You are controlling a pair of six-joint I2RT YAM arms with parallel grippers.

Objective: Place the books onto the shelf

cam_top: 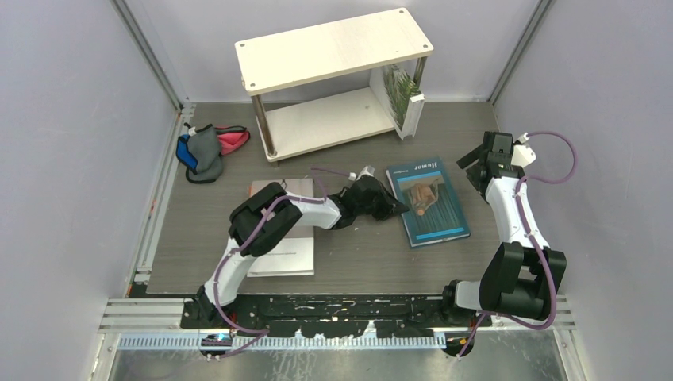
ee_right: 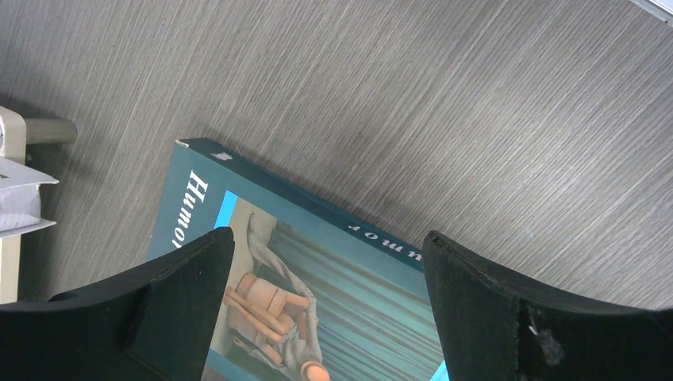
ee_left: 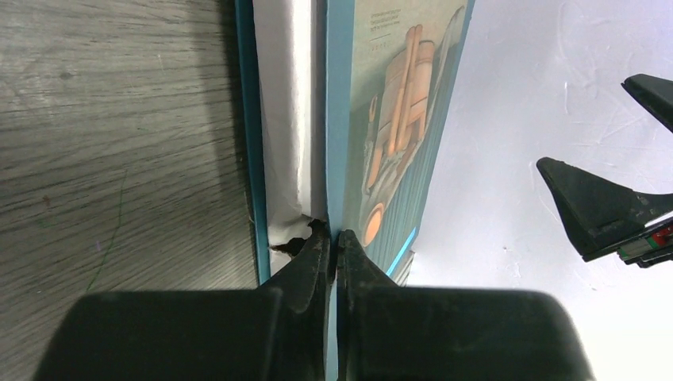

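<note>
From above: the teal "Humor" book lies flat on the table, on the near side of the shelf, with the left gripper at its left edge. Left wrist: the jaws appear clamped on the front cover alone, so a lift may flop the book open. Right wrist: the right gripper hangs spread above the title, holding nothing.

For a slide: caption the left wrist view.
Left pincer shut on the front cover of the teal Humor book.
</note>
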